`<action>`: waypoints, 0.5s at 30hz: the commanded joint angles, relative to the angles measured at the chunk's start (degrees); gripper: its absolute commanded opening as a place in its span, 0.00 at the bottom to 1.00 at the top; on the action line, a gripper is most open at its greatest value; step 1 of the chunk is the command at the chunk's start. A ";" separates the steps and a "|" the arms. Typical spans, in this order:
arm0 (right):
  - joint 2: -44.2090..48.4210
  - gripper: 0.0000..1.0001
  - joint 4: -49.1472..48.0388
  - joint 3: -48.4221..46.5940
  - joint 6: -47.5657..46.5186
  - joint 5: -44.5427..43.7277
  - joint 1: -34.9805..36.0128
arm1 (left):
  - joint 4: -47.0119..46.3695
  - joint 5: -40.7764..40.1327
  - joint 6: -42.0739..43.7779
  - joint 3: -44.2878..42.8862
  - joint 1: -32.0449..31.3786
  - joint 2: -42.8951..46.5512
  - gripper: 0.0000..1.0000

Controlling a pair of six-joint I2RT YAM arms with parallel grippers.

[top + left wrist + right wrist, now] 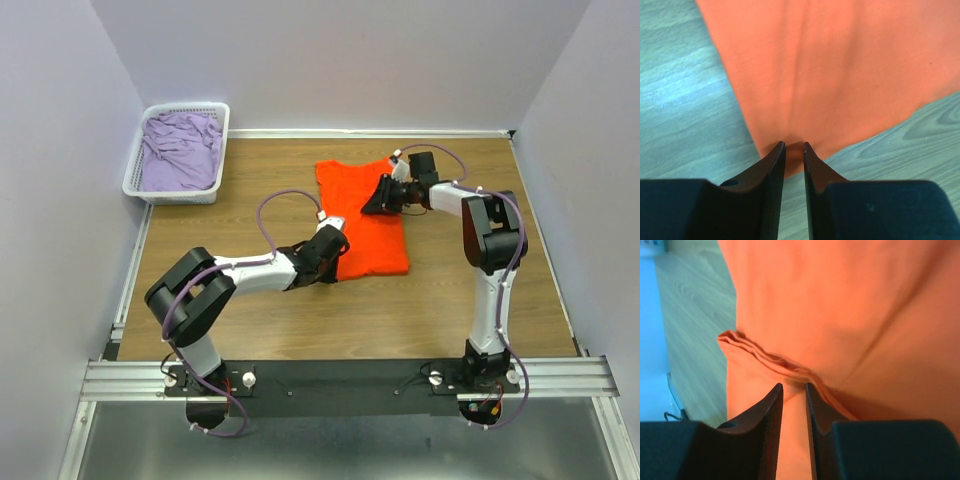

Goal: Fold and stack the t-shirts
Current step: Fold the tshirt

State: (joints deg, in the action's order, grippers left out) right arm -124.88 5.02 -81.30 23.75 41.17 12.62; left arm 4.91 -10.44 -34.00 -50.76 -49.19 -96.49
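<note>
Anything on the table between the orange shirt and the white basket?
No. In the top view, only bare wood table lies between the orange t-shirt and the basket holding the lilac t-shirt.

No legible text or labels anywhere.

**Around the work surface**

A brown wood-grain table [250, 330] fills the middle of the top view. A white plastic lattice basket [132, 170] sits at the table's far left corner, against the left edge. Pale grey walls [350, 60] enclose the far, left and right edges. A silver aluminium rail [340, 375] runs along the near edge.
</note>
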 commanded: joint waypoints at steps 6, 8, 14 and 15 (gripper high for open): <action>9.73 0.46 -1.76 5.59 1.03 -2.49 -2.43 | 7.04 -3.62 -0.81 -1.61 0.32 3.14 0.30; 15.09 0.48 -1.85 9.03 1.21 -1.62 -2.34 | 7.40 -3.89 -0.72 -2.41 0.67 4.72 0.31; 27.13 0.49 -3.51 26.87 3.49 4.70 -2.34 | 4.24 0.48 0.95 -2.94 1.90 9.03 0.31; 29.58 0.48 -4.48 29.15 4.37 5.32 -2.34 | 2.58 1.55 1.04 -2.50 2.08 9.04 0.31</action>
State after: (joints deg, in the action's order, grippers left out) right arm -99.37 2.17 -59.75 25.67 42.52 9.98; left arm 10.44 -11.42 -33.85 -52.75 -47.83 -89.78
